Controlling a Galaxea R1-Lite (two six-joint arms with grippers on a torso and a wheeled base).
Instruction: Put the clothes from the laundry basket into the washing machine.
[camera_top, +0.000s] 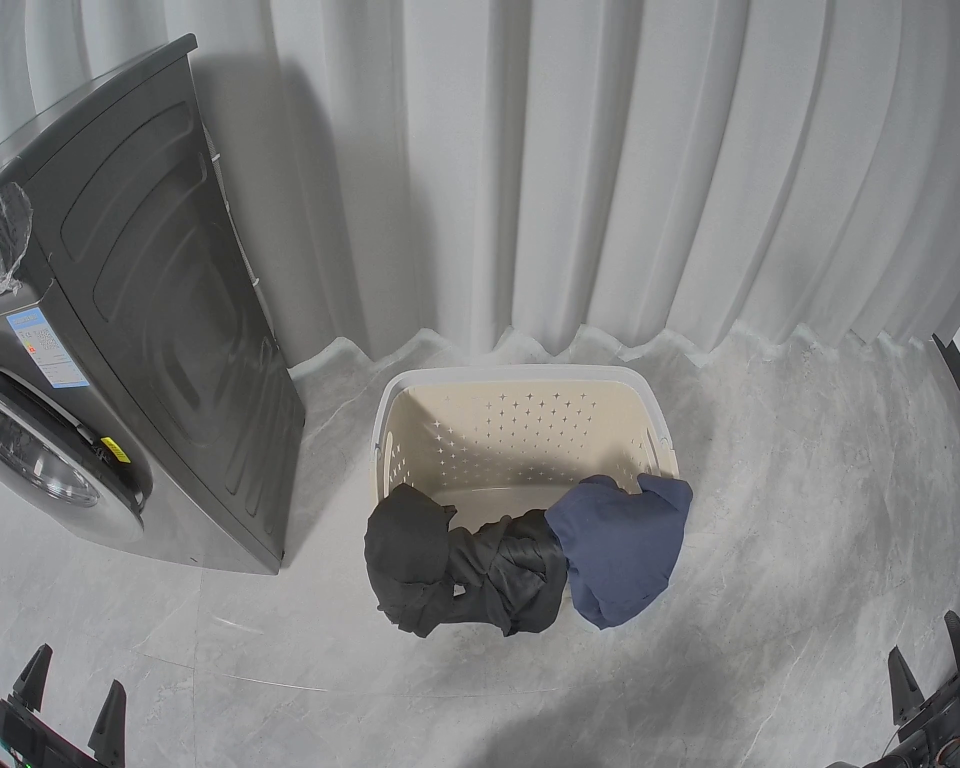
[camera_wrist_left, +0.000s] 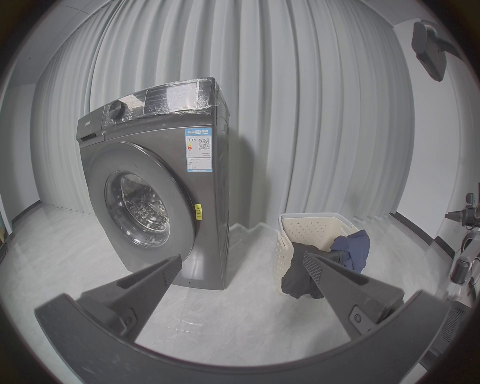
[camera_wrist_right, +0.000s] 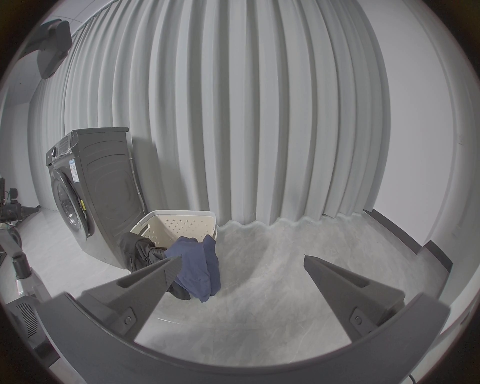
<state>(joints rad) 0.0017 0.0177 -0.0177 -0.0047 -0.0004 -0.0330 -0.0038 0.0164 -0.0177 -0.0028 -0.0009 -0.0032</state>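
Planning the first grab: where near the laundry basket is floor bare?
Bare floor: right of the laundry basket, and before it, toward left pincer and right pincer. Narrow: between it and the washing machine. Black garment and blue garment crowd its front rim.

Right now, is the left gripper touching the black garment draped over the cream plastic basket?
Apart. Head view: bare grey floor lies between the left gripper and the black garment.

The left gripper and the right gripper hung low at opposite sides, well apart, each pointing forward with its jaws spread wide and empty.
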